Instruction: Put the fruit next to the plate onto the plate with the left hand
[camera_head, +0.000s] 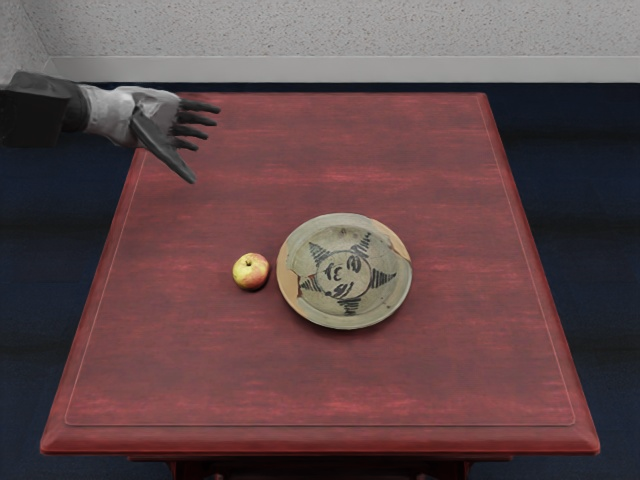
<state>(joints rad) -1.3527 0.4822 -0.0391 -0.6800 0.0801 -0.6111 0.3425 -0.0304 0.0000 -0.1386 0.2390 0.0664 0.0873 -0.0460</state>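
Note:
A small yellow-red apple (251, 271) lies on the red table just left of a round ceramic plate (391, 291), nearly touching its rim. The plate has a dark star and face drawn inside and holds nothing. My left hand (184, 128) hovers over the table's far left corner, well behind and left of the apple. Its fingers are spread and hold nothing. The right arm does not show.
The red wooden table (200, 370) fills most of the view, with dark blue floor around it and a pale wall behind. Its left edge runs just below the left hand.

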